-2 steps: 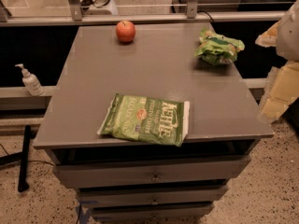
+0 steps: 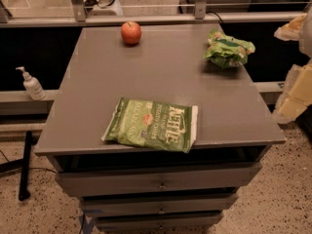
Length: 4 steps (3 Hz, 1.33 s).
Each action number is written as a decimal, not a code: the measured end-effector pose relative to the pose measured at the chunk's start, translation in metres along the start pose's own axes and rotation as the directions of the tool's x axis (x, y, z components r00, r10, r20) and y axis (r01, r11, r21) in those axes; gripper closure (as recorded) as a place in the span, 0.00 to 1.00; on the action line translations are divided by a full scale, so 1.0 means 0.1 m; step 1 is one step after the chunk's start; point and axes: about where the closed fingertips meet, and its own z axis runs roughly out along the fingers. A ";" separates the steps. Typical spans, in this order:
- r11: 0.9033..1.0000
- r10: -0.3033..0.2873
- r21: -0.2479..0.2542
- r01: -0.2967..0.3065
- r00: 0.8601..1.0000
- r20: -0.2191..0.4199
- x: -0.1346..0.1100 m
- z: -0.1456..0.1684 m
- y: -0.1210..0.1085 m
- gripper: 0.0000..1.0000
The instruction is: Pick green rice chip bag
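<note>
The green rice chip bag (image 2: 228, 48) is small, wrinkly and bright green with pale patches. It lies at the far right of the grey table top (image 2: 165, 77), near the right edge. My gripper (image 2: 295, 65) shows as pale cream parts at the right edge of the camera view. It is beyond the table's right side, to the right of the bag and apart from it. It holds nothing that I can see.
A larger flat green Kettle chip bag (image 2: 152, 125) lies near the table's front edge. A red apple (image 2: 131, 32) sits at the far middle. Drawers (image 2: 161, 184) are below the top. A pump bottle (image 2: 30, 84) stands on a ledge at left. A rail runs behind the table.
My gripper has moved a little to the right and up; the bags and the apple stand about where they were.
</note>
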 end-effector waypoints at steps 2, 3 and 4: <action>0.984 0.029 0.164 -0.069 0.971 0.236 -0.21 0.26 -0.67 0.00; 0.967 0.060 0.216 -0.131 0.949 0.310 -0.31 0.51 -1.09 0.00; 0.955 0.104 0.228 -0.188 0.936 0.337 -0.34 0.86 -1.47 0.00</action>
